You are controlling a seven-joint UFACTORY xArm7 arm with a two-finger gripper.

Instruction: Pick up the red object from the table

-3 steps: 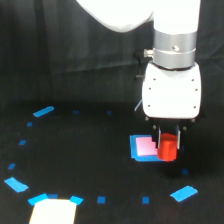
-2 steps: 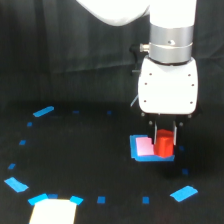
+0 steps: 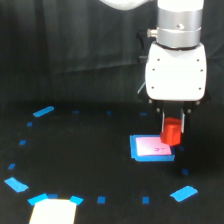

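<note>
Red object [image 3: 171, 132] is what you should look at first: it sits between the two thin fingers of the gripper [image 3: 172, 131], which are pressed against its sides, so the jaws are clamped on it. You see it as a small red-orange block, upright, with its top partly hidden between the fingers [image 3: 163, 123]. Its lower edge overlaps the upper right corner of the blue-edged square [image 3: 151, 148] with the pale pink top; from this one view you cannot tell for sure if the block is raised above the square or touches it.

Above the fingers you see the white gripper housing [image 3: 175, 73] and over it the grey wrist [image 3: 180, 22] of the arm, both vertical.

Around this, the table [image 3: 90, 150] is flat and black. You find blue tape marks on it: a long piece [image 3: 43, 111] on the exterior view's left, another piece [image 3: 183, 193] near the lower right, and small squares [image 3: 101, 200] along the bottom. A pale rectangle [image 3: 52, 212] with blue corners lies at the lower left edge.
</note>
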